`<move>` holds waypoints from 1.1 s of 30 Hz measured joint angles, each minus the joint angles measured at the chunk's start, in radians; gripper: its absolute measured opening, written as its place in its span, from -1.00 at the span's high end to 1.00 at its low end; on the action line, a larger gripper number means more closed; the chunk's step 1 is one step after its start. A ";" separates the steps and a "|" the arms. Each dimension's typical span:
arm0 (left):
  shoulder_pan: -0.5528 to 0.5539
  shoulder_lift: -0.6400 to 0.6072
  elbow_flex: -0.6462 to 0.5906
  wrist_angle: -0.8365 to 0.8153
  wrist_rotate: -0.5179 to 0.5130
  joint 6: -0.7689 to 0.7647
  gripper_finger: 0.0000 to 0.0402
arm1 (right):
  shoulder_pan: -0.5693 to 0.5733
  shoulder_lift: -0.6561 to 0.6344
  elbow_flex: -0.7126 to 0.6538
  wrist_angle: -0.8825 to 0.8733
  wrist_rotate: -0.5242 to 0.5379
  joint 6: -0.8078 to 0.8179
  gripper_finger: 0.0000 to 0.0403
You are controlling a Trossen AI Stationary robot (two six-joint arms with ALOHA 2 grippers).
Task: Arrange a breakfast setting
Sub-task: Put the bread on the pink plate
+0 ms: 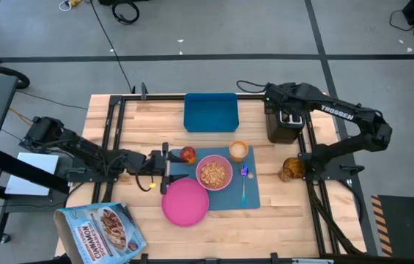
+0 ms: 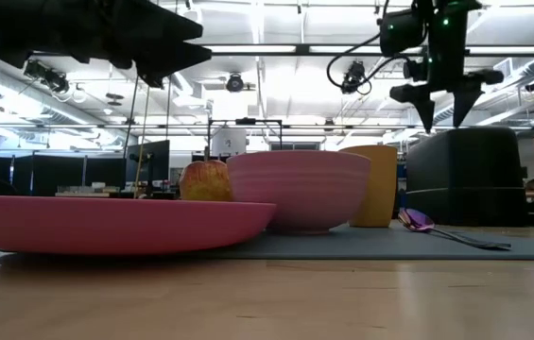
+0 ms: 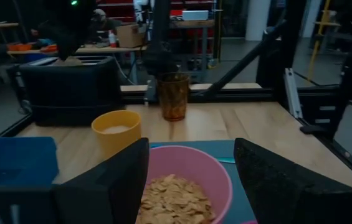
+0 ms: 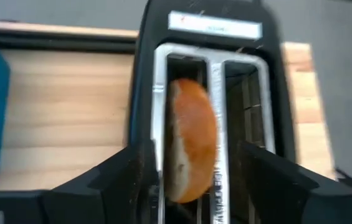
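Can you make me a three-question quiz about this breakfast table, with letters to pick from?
1. Where is the toast slice?
A. on the pink plate
B. in a slot of the black toaster
C. in the blue tray

2. What colour is the bowl with the cereal in it?
A. pink
B. green
C. white

3. How is the left claw?
A. shut on the spoon
B. shut on the apple
C. open, holding nothing

Answers:
1 B, the right wrist view shows the slice standing in a toaster slot between the right claw's fingers.
2 A, the high view shows a pink bowl full of flakes on the mat.
3 C, its fingers stand wide apart with only the bowl beyond them.
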 joint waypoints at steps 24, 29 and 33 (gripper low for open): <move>-0.090 0.000 0.000 -0.027 -0.001 -0.012 -0.21 | -0.148 0.007 -0.077 0.142 -0.096 -0.060 0.39; -0.109 0.000 0.000 -0.026 -0.001 -0.013 -0.21 | -0.144 -0.011 -0.073 0.140 -0.050 -0.089 0.55; -0.111 0.000 0.000 -0.026 -0.001 -0.013 -0.21 | -0.117 -0.054 -0.038 0.128 -0.001 -0.126 0.63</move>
